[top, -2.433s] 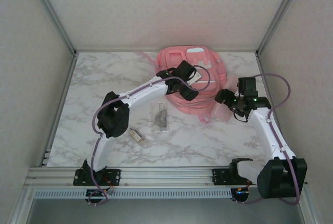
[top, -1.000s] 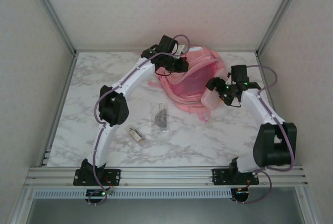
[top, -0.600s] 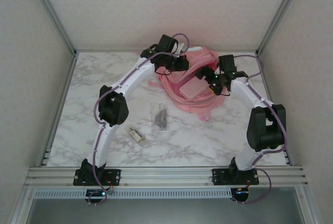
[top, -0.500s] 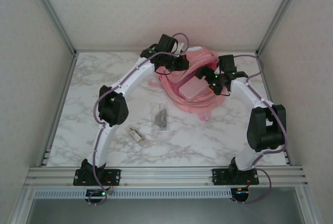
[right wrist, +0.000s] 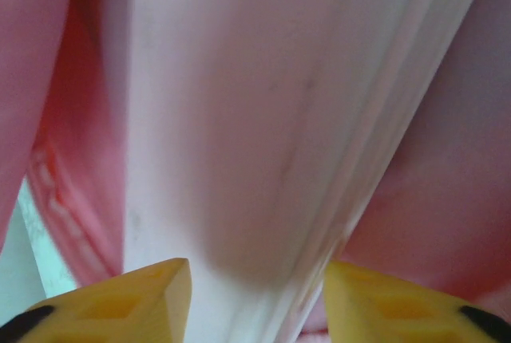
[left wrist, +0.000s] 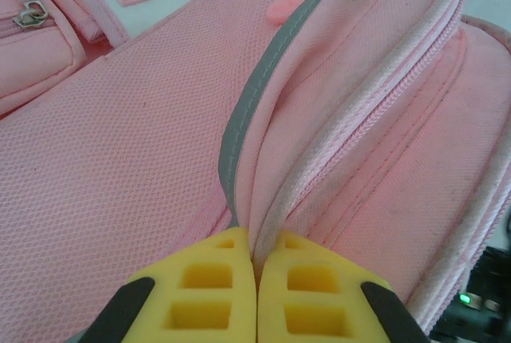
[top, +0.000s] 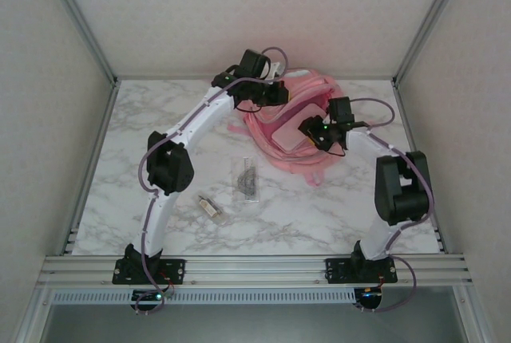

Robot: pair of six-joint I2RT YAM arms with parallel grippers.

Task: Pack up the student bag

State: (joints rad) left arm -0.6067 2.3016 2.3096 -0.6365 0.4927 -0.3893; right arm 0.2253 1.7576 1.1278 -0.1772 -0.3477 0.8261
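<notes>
The pink student bag (top: 281, 157) lies at the back of the table with its mouth held open. My left gripper (top: 275, 94) is shut on the bag's zip edge (left wrist: 319, 159), the yellow fingertips (left wrist: 215, 279) pinching the fabric fold; in the left wrist view the gripper (left wrist: 257, 259) sits at the bottom. My right gripper (top: 308, 129) is open over a pale pink pencil case (top: 289, 138), which reaches into the bag's opening. In the right wrist view the case (right wrist: 255, 120) runs out between the fingers of the gripper (right wrist: 255, 279), with the bag's pink lining (right wrist: 447, 183) around it.
A clear ruler set (top: 247, 179) and a small clear oblong item (top: 211, 207) lie on the marble table in front of the bag. Metal frame posts (top: 80, 20) stand at the back corners, with walls close on both sides.
The left gripper lifted the bag's edge toward the back and has held it there. The right arm swung left from beside the bag, carrying the pencil case into the opening.
</notes>
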